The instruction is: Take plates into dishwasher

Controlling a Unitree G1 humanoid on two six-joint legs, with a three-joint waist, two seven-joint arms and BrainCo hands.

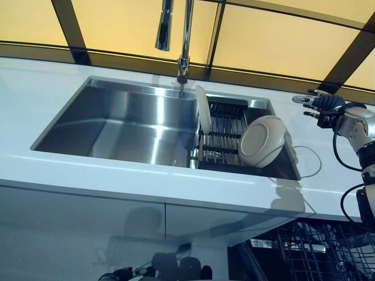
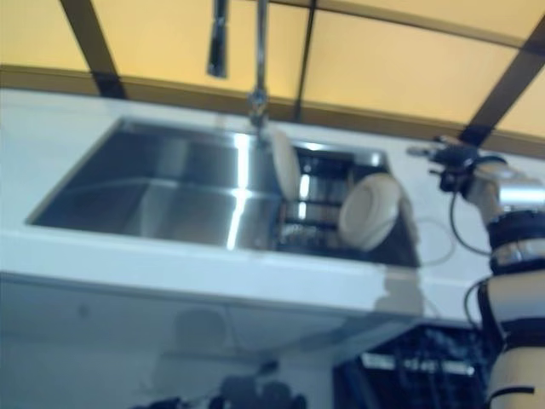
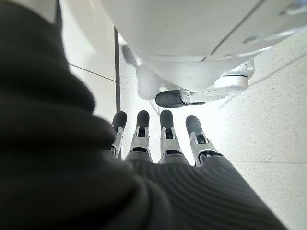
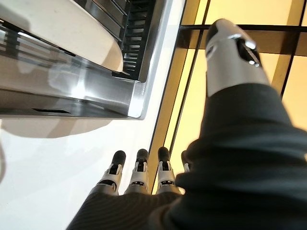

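Two white plates stand in a dark drying rack (image 1: 225,132) at the right end of the steel sink (image 1: 117,126). One plate (image 1: 203,110) stands upright on edge at the rack's left. The other plate (image 1: 262,141) leans at the rack's right, its underside facing me. My right hand (image 1: 319,104) hovers open over the white counter to the right of the sink, apart from both plates; its straight fingers (image 4: 139,167) show in the right wrist view near the sink's corner. My left hand (image 3: 165,139) hangs low with straight fingers over the floor, holding nothing.
A tall tap (image 1: 184,41) rises behind the sink's middle. The white counter (image 1: 146,181) runs along the front. Below at the right, a dishwasher's dark wire rack (image 1: 310,246) shows pulled out. A yellow panelled wall runs behind.
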